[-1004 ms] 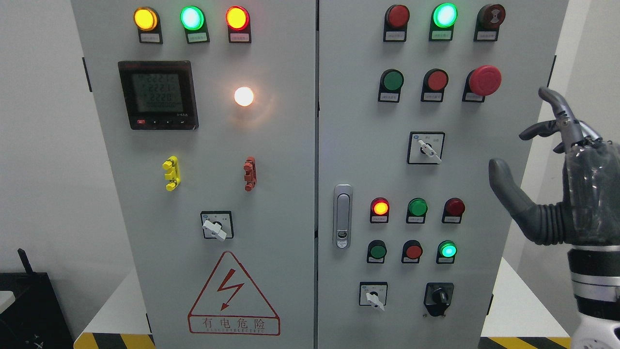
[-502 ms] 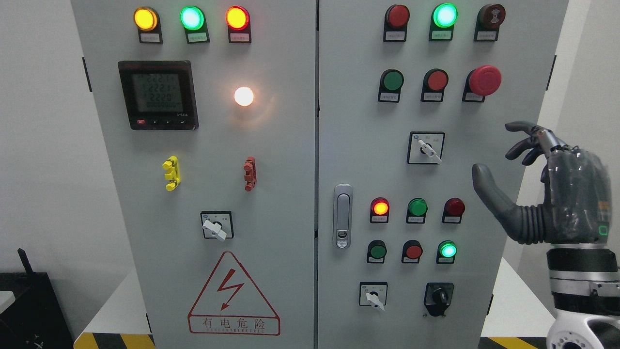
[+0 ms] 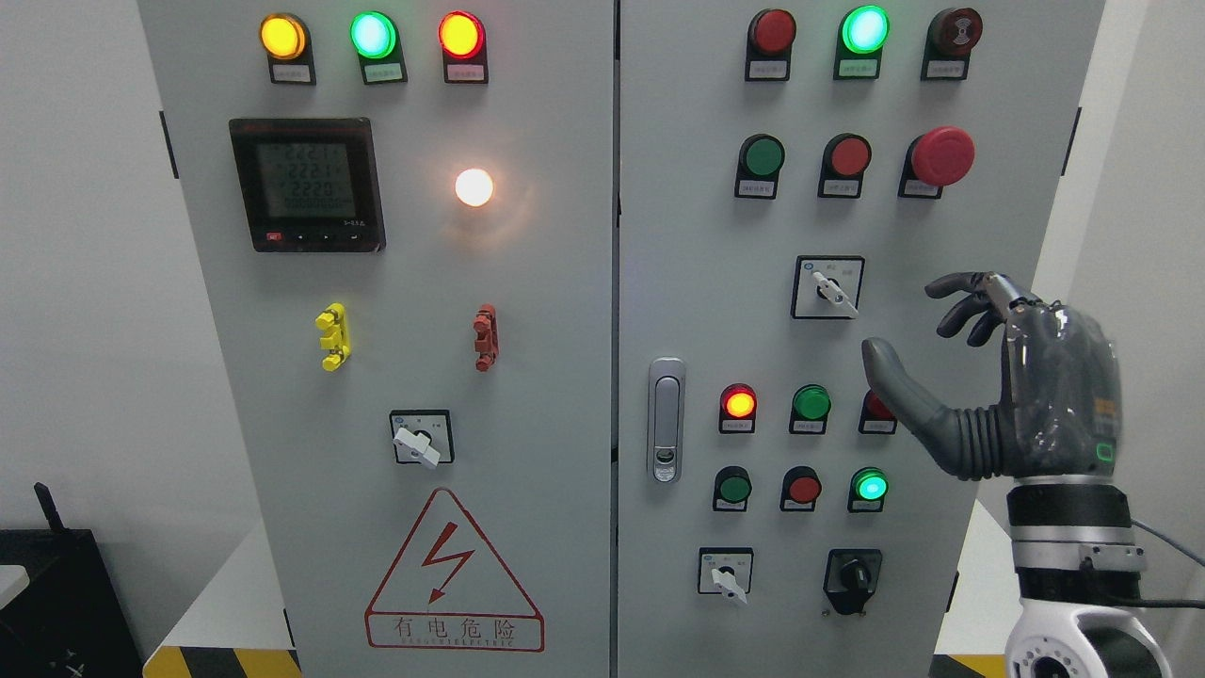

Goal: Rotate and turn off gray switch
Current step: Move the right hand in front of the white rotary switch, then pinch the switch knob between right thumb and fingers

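The right hand (image 3: pixel 998 386) is partly open and holds nothing, near the gray switch (image 3: pixel 828 288) on the big box (image 3: pixel 565 377).

Gray switch (image 3: pixel 834 292), handle angled lower-right

The right hand (image 3: pixel 1012 386) is raised upright on its arm from the lower right, thumb stretched out to the left, fingers (image 3: pixel 965 301) loosely curled, holding nothing.
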You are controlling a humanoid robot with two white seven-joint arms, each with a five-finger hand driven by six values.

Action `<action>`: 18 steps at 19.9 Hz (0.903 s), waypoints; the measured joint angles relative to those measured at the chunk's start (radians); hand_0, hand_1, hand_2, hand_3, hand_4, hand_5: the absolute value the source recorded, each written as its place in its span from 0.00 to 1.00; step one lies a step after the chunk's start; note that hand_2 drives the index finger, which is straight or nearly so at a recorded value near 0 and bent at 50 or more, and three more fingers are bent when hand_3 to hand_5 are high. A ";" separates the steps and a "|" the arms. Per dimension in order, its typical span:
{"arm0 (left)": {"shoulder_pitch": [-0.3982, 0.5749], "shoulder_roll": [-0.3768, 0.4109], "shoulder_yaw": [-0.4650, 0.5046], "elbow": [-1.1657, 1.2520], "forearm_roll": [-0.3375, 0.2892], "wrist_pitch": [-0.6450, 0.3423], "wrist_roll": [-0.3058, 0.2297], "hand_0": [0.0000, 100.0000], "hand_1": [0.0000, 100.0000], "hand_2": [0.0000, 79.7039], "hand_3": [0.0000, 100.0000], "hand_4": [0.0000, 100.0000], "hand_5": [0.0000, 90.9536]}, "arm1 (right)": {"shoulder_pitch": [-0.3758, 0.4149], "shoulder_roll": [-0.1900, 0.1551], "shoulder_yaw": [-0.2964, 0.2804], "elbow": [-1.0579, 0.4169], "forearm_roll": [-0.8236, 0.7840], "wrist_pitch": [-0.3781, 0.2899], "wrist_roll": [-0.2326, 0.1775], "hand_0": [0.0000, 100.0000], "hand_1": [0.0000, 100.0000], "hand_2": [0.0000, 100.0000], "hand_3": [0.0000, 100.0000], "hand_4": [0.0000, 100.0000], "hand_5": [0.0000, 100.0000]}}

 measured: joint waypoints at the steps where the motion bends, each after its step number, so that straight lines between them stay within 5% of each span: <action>1: 0.000 0.000 0.000 0.000 0.000 0.000 0.000 0.12 0.39 0.00 0.00 0.00 0.00 | -0.001 0.006 0.005 0.003 0.001 0.000 -0.006 0.05 0.33 0.43 0.86 0.83 0.98; 18: 0.000 0.000 0.000 0.000 0.000 0.000 0.000 0.12 0.39 0.00 0.00 0.00 0.00 | -0.044 0.055 0.048 0.058 0.047 0.051 -0.061 0.07 0.37 0.51 0.92 0.87 0.99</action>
